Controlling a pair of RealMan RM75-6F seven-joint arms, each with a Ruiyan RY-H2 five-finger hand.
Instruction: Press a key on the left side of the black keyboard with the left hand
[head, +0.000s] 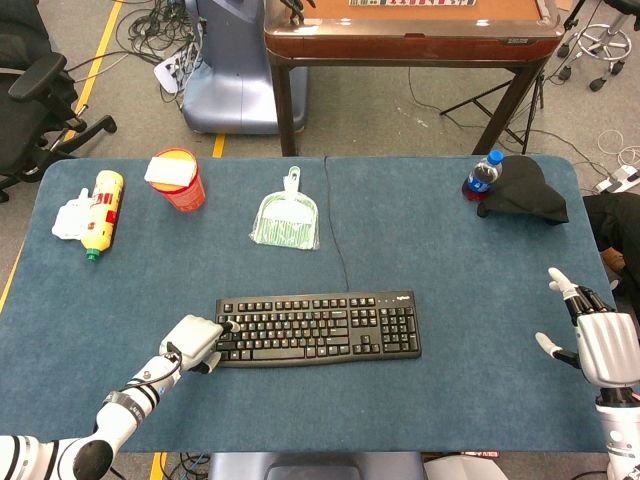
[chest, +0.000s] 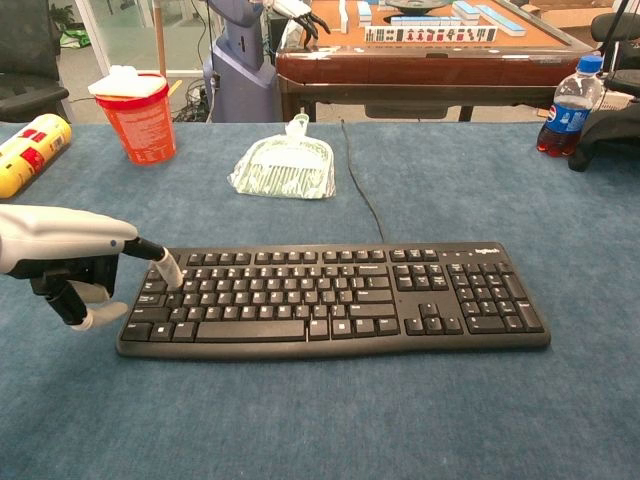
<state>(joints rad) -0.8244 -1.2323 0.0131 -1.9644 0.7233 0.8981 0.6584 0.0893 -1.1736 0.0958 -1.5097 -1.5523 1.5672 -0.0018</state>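
Note:
The black keyboard (head: 317, 327) (chest: 335, 297) lies at the front middle of the blue table. My left hand (head: 194, 342) (chest: 62, 257) sits at its left end, one finger stretched out and the rest curled in. That fingertip (chest: 172, 274) touches a key in the upper left rows of the keyboard. My right hand (head: 602, 343) hovers far off at the right table edge, fingers spread, holding nothing; the chest view does not show it.
A green-and-white dustpan (head: 286, 217) (chest: 284, 164) lies behind the keyboard, beside its cable (head: 337, 230). A red cup (head: 178, 178) (chest: 136, 114) stands and a yellow bottle (head: 102, 210) lies back left. A blue-capped bottle (head: 483, 174) and black cloth (head: 525, 190) are back right.

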